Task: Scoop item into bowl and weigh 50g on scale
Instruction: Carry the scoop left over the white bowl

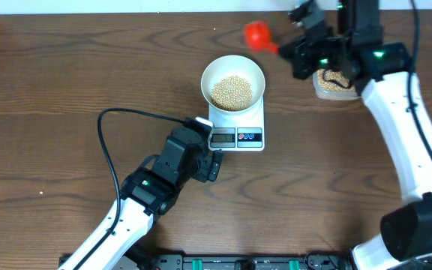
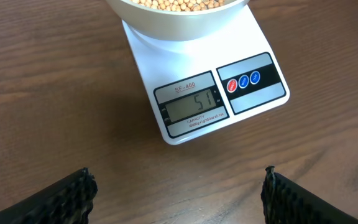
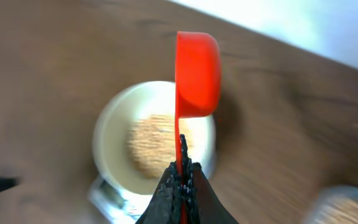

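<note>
left gripper sits nearest, low over the wooden table. its two black fingers are spread wide with only bare wood between them, so it is released and holds nothing. one black cable loops off its arm.

just beyond its fingertips lies the one white scale, not touched by them. its grey display reads 51, and beside that are three round buttons: one red, two blue.

on the far half of the scale stands the one white bowl, holding a loose heap of pale beans, too many to count.

farther back and to the right, the right gripper is clenched tight on the thin handle of the one red scoop, whose cup is turned on its side above the table beyond the bowl. whether beans are in it, i cannot tell.

behind that arm sits one clear tub of more beans, largely hidden.
</note>
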